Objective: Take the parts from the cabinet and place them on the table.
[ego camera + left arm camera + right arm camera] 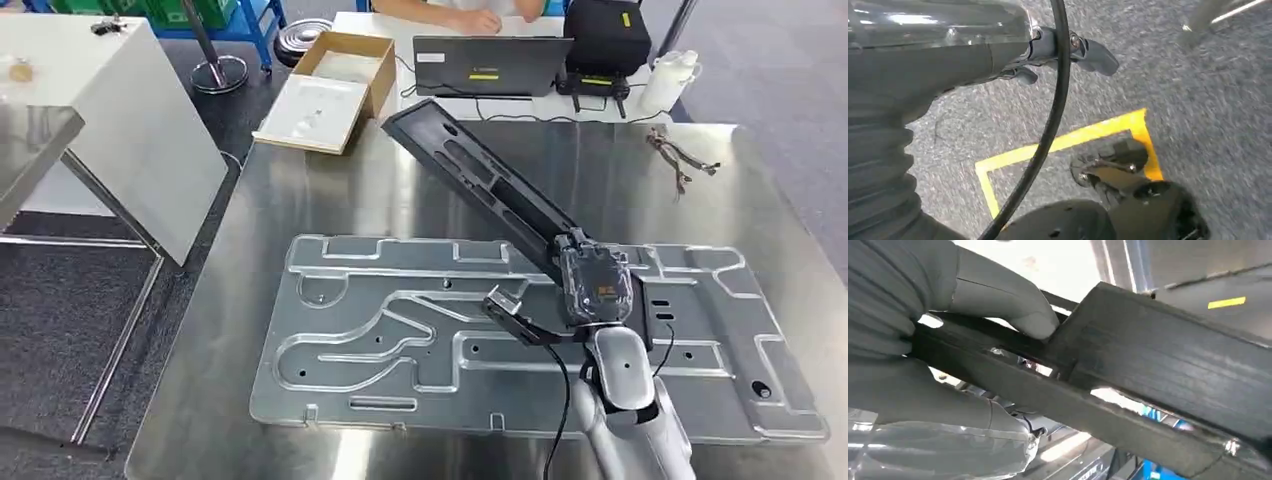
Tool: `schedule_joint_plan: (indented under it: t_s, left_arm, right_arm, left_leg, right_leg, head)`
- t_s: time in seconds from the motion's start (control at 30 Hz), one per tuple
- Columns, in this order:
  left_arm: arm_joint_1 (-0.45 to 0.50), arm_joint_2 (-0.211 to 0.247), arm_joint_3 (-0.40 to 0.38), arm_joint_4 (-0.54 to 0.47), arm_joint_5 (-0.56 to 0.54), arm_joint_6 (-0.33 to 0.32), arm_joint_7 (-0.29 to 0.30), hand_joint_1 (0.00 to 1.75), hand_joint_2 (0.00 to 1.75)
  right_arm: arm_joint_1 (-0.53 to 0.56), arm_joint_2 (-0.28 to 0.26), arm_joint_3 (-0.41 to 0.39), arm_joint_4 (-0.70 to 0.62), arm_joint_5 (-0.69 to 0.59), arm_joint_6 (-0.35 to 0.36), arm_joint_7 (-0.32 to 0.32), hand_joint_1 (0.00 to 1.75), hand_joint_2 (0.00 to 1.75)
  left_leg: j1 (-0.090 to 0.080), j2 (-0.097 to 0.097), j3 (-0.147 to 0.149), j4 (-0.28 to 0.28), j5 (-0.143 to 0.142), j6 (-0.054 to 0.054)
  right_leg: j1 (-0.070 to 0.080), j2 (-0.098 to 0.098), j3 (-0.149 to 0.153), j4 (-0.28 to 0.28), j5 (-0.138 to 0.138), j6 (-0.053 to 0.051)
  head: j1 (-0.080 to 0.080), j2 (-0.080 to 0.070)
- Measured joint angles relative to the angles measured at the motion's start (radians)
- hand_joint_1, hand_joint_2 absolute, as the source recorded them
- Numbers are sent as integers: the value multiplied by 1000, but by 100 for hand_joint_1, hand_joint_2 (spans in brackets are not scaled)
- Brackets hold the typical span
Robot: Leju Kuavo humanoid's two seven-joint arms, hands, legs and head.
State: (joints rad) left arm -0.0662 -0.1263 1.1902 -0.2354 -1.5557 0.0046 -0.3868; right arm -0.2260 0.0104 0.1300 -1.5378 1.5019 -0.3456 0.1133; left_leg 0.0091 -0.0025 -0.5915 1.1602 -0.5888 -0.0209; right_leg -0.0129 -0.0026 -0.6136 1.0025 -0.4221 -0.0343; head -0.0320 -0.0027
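Observation:
My right hand [594,288] grips the near end of a long black slotted part [478,183], which slants up and away over the steel table [320,190]. Up close, in the right wrist view, the grey thumb [1013,305] presses on the black part [1158,370]. Beneath the hand, a large flat silver panel [400,330] with raised channels lies on the table. My left hand [1048,50] hangs over grey carpet, fingers curled, holding nothing.
A person's hand [478,20] works at a laptop [490,65] on the far white table, beside a black case [605,40] and a white bottle [668,78]. An open cardboard box [330,90] and a cable bundle [682,158] are at the steel table's far edge. A white cabinet [110,120] stands at left.

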Motion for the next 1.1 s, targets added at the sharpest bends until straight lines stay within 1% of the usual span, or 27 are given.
schedule_joint_plan:
  t_s: [0.03, 0.07, 0.1, 0.13, 0.2, 0.23, 0.27, 0.37, 0.4, 0.43, 0.47, 0.5, 0.53, 0.57, 0.6, 0.63, 0.67, 0.7, 0.73, 0.77, 0.87, 0.9, 0.93, 1.0, 1.03, 1.07, 1.1]
  left_arm:
    - [0, 0, 0, 0, 0, 0, 0, 0, 175]
    - [1, 1, 0, 0, 0, 0, 0, 0, 175]
    - [3, 2, 0, 0, 0, 0, 0, 0, 175]
    - [4, 2, 0, 0, 3, 0, 1, 0, 175]
    - [3, 5, 0, 0, 3, 0, 1, 0, 175]
    - [2, 5, 0, 0, 3, 0, 1, 0, 175]
    - [1, 5, 0, 0, 3, 0, 2, 0, 175]
    - [2, 5, 0, 0, 5, 0, 5, 0, 175]
    - [3, 5, 0, 0, 5, -2, 5, 0, 175]
    - [3, 5, 0, 0, 5, -3, 5, 0, 175]
    - [1, 5, 0, 0, 5, -3, 5, 0, 175]
    - [0, 5, 0, 0, 5, -3, 5, 0, 175]
    - [1, 5, 0, 0, 5, -3, 5, 0, 175]
    - [2, 6, 0, 0, 6, -3, 5, 0, 175]
    - [3, 7, 0, 0, 5, -3, 5, 0, 175]
    - [3, 7, 0, 0, 5, -3, 5, 0, 175]
    - [3, 7, 0, 0, 5, -3, 5, 0, 175]
    - [2, 7, 0, 0, 5, -4, 5, 0, 175]
    - [2, 7, 0, 0, 5, -4, 5, 0, 175]
    - [2, 7, 0, 0, 5, -5, 5, 0, 175]
    - [1, 7, 0, 0, 6, -5, 5, 0, 175]
    - [1, 7, 0, 0, 6, -5, 5, 0, 175]
    - [1, 8, 0, 0, 6, -5, 5, 0, 175]
    - [2, 7, 0, 0, 7, -6, 5, 0, 175]
    - [2, 8, 0, 0, 7, -6, 5, 0, 0]
    - [3, 9, 0, 0, 7, -6, 5, 0, 175]
    - [4, 9, 0, 0, 7, -6, 5, 0, 175]
  right_arm:
    - [1, -2, 5, 7, 0, 1, 0, 175, 175]
    - [2, -4, 8, 15, 0, 1, 0, 175, 175]
    - [3, -5, 9, 23, -1, 4, 0, 175, 175]
    - [4, -4, 11, 31, -7, 13, 0, 175, 175]
    - [1, -5, 14, 42, -23, 46, -3, 175, 175]
    - [-1, -5, 15, 49, -32, 63, -4, 175, 175]
    - [-3, -5, 15, 63, -42, 80, -6, 175, 175]
    - [-11, -5, 21, 102, -71, 140, -17, 175, 175]
    - [-18, -8, 28, 117, -85, 163, -22, 175, 175]
    - [-27, -12, 36, 134, -102, 190, -30, 175, 175]
    - [-34, -14, 42, 149, -117, 208, -35, 175, 175]
    - [-40, -15, 49, 167, -130, 226, -41, 175, 175]
    - [-44, -16, 54, 179, -136, 232, -43, 175, 175]
    - [-47, -17, 59, 191, -139, 235, -45, 175, 175]
    - [-49, -18, 63, 200, -142, 236, -46, 175, 175]
    - [-52, -18, 65, 205, -143, 237, -46, 175, 175]
    - [-55, -18, 67, 209, -144, 237, -47, 175, 175]
    - [-59, -18, 70, 212, -145, 237, -47, 175, 175]
    - [-61, -18, 72, 214, -148, 239, -48, 175, 175]
    - [-67, -18, 74, 215, -160, 250, -51, 175, 175]
    - [-76, -18, 94, 223, -219, 290, -70, 175, 175]
    - [-81, -18, 102, 226, -235, 297, -75, 175, 175]
    - [-87, -21, 111, 228, -246, 302, -81, 175, 175]
    - [-90, -30, 135, 234, -253, 306, -84, 175, 175]
    - [-91, -35, 147, 235, -253, 306, -87, 0, 175]
    - [-91, -41, 161, 237, -253, 307, -87, 0, 175]
    - [-91, -49, 174, 243, -252, 309, -87, 0, 175]
  left_leg:
    - [2, 0, -44, 80, -31, -4]
    - [3, 0, -80, 142, -46, -8]
    - [4, 0, -98, 162, -35, -10]
    - [5, 0, -90, 131, 1, -11]
    - [5, 2, -23, -29, 100, -6]
    - [5, 4, 13, -109, 137, -2]
    - [-1, 6, 25, -139, 124, 4]
    - [-1, 1, 26, -143, 125, 19]
    - [5, 2, 27, -149, 129, 26]
    - [10, 7, 34, -158, 136, 35]
    - [10, 7, 34, -161, 139, 41]
    - [10, 7, 32, -161, 139, 47]
    - [10, 8, 32, -161, 139, 47]
    - [9, 8, 32, -160, 139, 47]
    - [9, 9, 33, -160, 139, 47]
    - [10, 9, 35, -160, 138, 47]
    - [10, 8, 38, -160, 137, 45]
    - [10, 8, 41, -159, 135, 43]
    - [10, 8, 44, -159, 134, 40]
    - [6, 8, 45, -157, 130, 33]
    - [8, 9, 49, -160, 128, 14]
    - [8, 10, 52, -162, 127, 7]
    - [12, 10, 51, -151, 120, 3]
    - [12, 8, 18, -73, 62, -1]
    - [14, 8, -14, -2, 21, -4]
    - [14, 8, -55, 91, -22, -8]
    - [14, 8, -77, 142, -36, -11]
  right_leg:
    - [1, 0, 0, 0, -1, -1]
    - [1, 0, 0, 1, -2, -2]
    - [1, 0, 0, 2, -3, -1]
    - [0, 1, 2, 3, -5, -1]
    - [0, 3, 8, 7, -10, 6]
    - [0, 3, 10, 9, -13, 11]
    - [10, 3, 8, 15, -17, 16]
    - [9, 1, 8, 10, -11, 29]
    - [12, 2, 9, 9, -10, 33]
    - [8, 3, 7, 22, -24, 38]
    - [9, 4, -9, 58, -53, 43]
    - [8, 4, -45, 135, -98, 48]
    - [6, 4, -81, 213, -134, 52]
    - [6, 3, -115, 285, -160, 54]
    - [5, 3, -128, 313, -161, 55]
    - [5, 3, -119, 295, -138, 55]
    - [4, 3, -86, 233, -99, 53]
    - [4, 4, -36, 141, -54, 49]
    - [4, 4, 7, 63, -25, 43]
    - [11, 6, 35, 3, -33, 36]
    - [20, 8, 36, 3, -28, 24]
    - [17, 8, 39, -3, -24, 17]
    - [7, 6, 45, -15, -16, 9]
    - [7, 4, 46, -18, -13, -3]
    - [8, 4, 43, -18, -12, -5]
    - [9, 4, 41, -17, -11, -4]
    - [8, 4, 38, -15, -11, -3]
  head:
    - [0, 0]
    - [0, 0]
    - [0, 0]
    - [0, 0]
    - [0, 0]
    - [0, 0]
    - [0, 0]
    - [0, 0]
    - [0, 0]
    - [0, 0]
    - [1, 0]
    - [0, 0]
    - [0, 0]
    - [0, 0]
    - [0, 0]
    - [0, 0]
    - [0, 0]
    - [0, 0]
    - [0, 0]
    - [0, 0]
    - [0, 0]
    - [0, 0]
    - [0, 0]
    - [0, 0]
    - [0, 0]
    - [0, 0]
    - [0, 0]
